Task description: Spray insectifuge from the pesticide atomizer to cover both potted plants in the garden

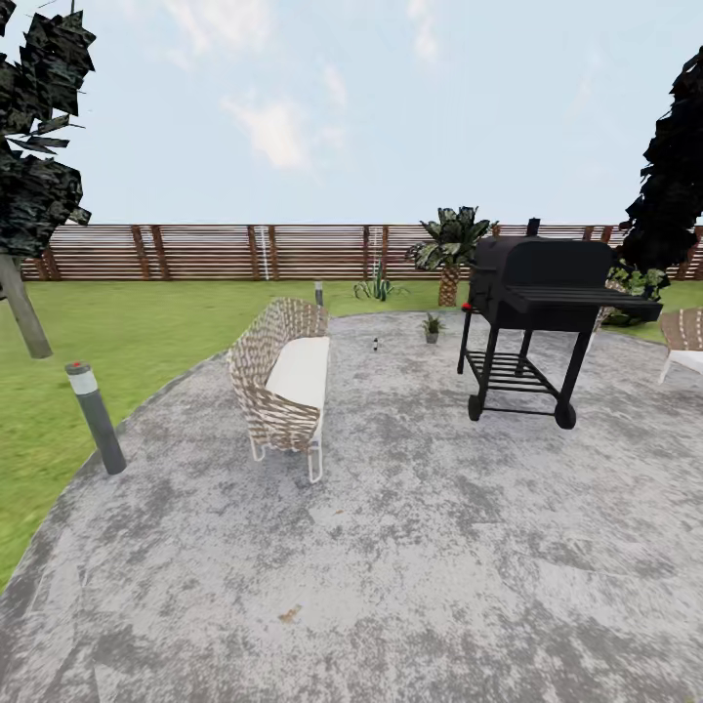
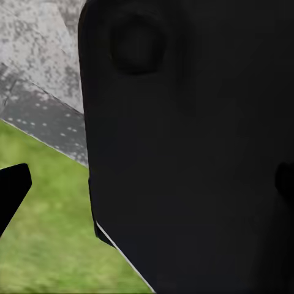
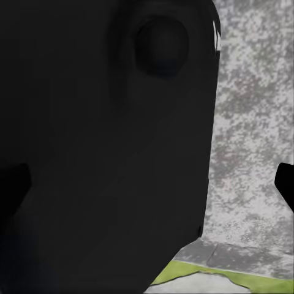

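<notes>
Head view: I look across the round paved patio toward the slatted fence. The pesticide atomizer stands upright on the paving far ahead, a small dark speck between the wicker seat and the black grill. One potted plant sits just beside it, toward the grill; I cannot find the second pot from here. A palm and an unpotted spiky plant stand behind, near the fence. A grey bollard lamp marks the lawn edge at left. I judge the base is on approach, with the pickup not yet begun.

Left wrist view: a dark robot body panel blocks most of the frame, with lawn and paving edge beyond. Two dark fingertips poke in, wide apart at the side edges. Arm looks tucked for travel; I read the left claw as released.

Right wrist view: same dark panel, paving alongside. Dark finger edges sit wide at both margins with nothing between them, so I read the right claw as released.
</notes>
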